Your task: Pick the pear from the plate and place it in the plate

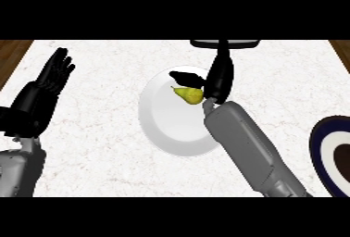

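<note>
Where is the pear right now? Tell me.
In the head view the pear lies on the white plate, upper right part, beside the right hand.

A small yellow-green pear (188, 95) is seen lying on its side in the upper part of a white plate (167, 125), its narrow stem end turned toward the left and its fuller end toward the right. The white plate is set near the middle of the table, plain and round. A second plate (321, 150), dark blue at the rim with white inside, is cut off by the right edge, well apart from the first.
</note>
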